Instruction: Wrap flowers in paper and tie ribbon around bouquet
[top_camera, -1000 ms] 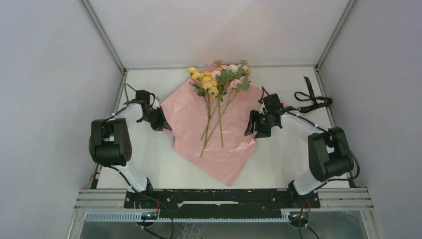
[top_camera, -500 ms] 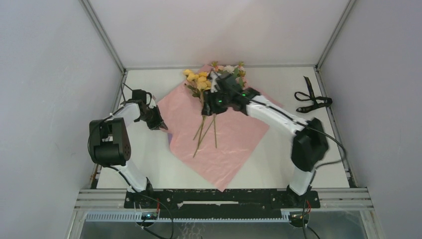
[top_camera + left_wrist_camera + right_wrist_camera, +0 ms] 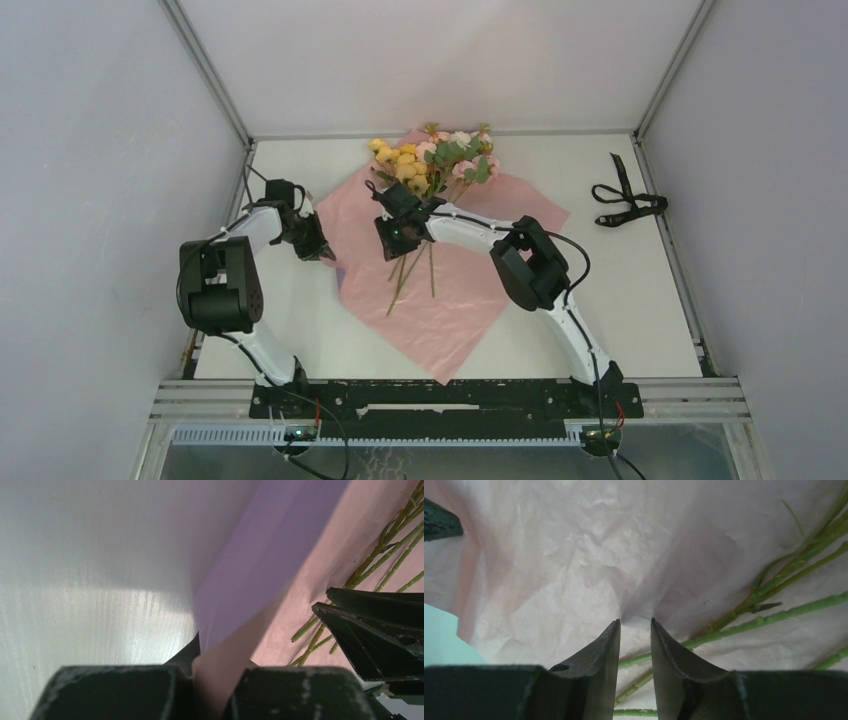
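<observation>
The right end effector [image 3: 392,235] has been swung onto the paper [image 3: 460,290], jaws narrowed to a slit beside the stems of the flowers [image 3: 435,160], grip uncertain; the paper's edge is pinched in the closed left end effector [image 3: 318,245]; wrapping seems ready to start.

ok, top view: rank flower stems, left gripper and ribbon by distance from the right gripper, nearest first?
1. flower stems: right beside the right gripper, lying on the pink paper.
2. left gripper: off to the left, at that sheet's left edge.
3. ribbon: far off on the right side, clearly farthest.
</observation>
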